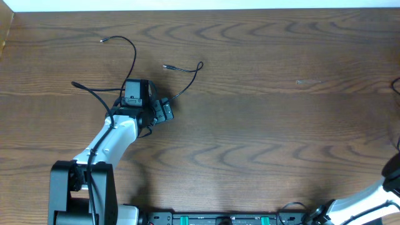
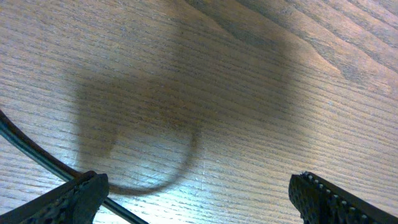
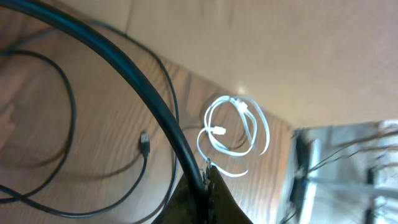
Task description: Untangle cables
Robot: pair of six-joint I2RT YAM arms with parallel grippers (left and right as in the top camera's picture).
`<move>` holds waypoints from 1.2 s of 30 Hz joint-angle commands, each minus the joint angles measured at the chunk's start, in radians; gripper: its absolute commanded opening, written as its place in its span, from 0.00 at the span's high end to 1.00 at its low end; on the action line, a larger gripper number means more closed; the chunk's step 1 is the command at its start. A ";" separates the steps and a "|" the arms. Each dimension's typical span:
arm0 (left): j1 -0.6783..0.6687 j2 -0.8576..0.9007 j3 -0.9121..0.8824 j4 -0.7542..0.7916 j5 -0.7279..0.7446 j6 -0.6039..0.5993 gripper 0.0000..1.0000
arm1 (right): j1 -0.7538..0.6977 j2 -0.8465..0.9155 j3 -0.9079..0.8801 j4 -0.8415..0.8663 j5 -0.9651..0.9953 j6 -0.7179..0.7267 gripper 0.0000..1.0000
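Wood-grain counter [image 1: 281,125] seen from overhead. Left cord [image 1: 87,90] has a bend out left of the left end effector [image 1: 165,111] and runs in toward the arm. Middle cord [image 1: 133,53] arcs from its plug up top down to the wrist's back. Right cord [image 1: 187,78] sits just up-right of the fingertips, with its long axis diagonal: plug tip, small loop, then tail down toward the jaws. Judged the nearest grab, a short reach forward. In the wrist view the left end effector is spread wide with nothing between the fingers, and a black cord [image 2: 37,149] runs by the left finger [image 2: 81,196]. Right arm [image 1: 375,199] is well apart at the lower-right corner. The right end effector is shut; its camera shows a coiled white cord [image 3: 233,134]. Left arm clearly nearer
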 commanded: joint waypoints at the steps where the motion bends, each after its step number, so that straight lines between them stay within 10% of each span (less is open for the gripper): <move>1: 0.002 -0.004 0.000 -0.005 -0.002 0.009 0.02 | -0.072 0.049 -0.032 -0.011 -0.198 0.013 0.99; 6: 0.002 -0.004 0.000 -0.005 -0.002 0.009 0.02 | -0.138 0.091 -0.110 -0.015 -0.253 0.088 0.94; 15: 0.002 -0.004 0.000 -0.005 -0.002 0.008 0.02 | -0.151 0.113 -0.198 0.048 -0.540 0.076 0.14; 25: 0.002 -0.004 0.000 -0.005 -0.002 0.009 0.02 | -0.151 0.113 -0.208 0.060 -0.734 -0.020 0.02; 36: 0.002 -0.004 0.000 -0.005 -0.002 0.008 0.02 | -0.122 0.113 -0.208 0.114 -1.364 -0.415 0.01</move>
